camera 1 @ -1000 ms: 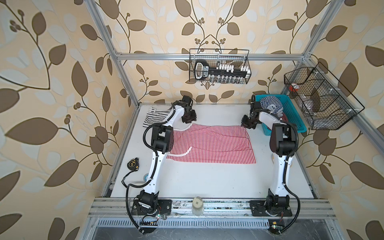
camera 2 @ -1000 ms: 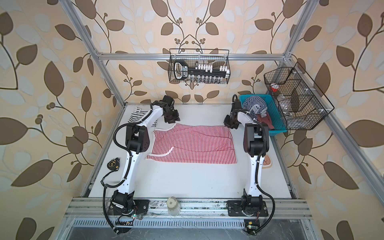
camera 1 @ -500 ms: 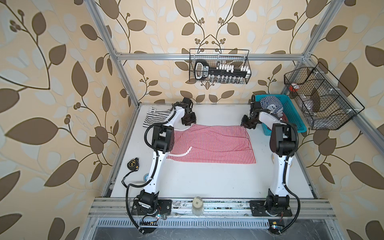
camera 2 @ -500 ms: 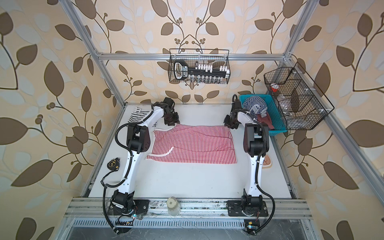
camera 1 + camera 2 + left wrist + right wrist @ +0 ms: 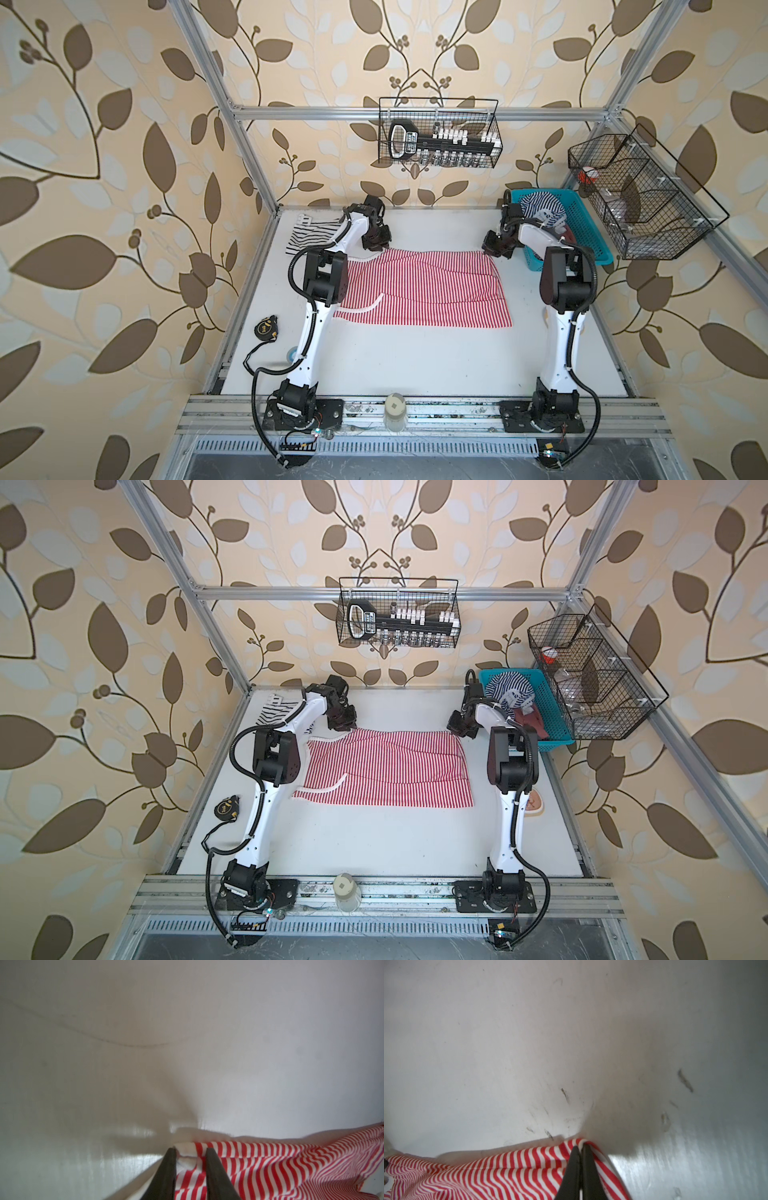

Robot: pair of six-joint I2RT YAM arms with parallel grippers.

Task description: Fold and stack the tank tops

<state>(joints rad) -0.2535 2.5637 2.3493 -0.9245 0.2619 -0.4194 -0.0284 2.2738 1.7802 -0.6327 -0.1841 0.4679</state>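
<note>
The white tank top with red stripes [image 5: 419, 286] [image 5: 386, 766] lies spread flat in the middle of the table in both top views. A white tank top with black stripes [image 5: 309, 235] [image 5: 276, 712] lies folded at the far left. My left gripper [image 5: 376, 245] [image 5: 191, 1153] is down at the red top's far left corner. Its fingers [image 5: 169, 1167] are closing on a bunched bit of hem. My right gripper [image 5: 492, 249] [image 5: 580, 1148] is at the far right corner, its fingers [image 5: 572, 1167] shut tight on the red-striped tank top's [image 5: 488, 1169] edge.
A blue basket [image 5: 590, 232] holding navy-striped clothes stands at the far right, close to the right arm. Two wire baskets [image 5: 440, 133] [image 5: 640, 195] hang on the frame. A tape measure [image 5: 266, 328] lies at the left edge and a bottle [image 5: 395, 409] stands on the front rail.
The right gripper has closed on its far corner of the red-striped top; the left is still closing. The arms have hardly moved and the top lies as before.
</note>
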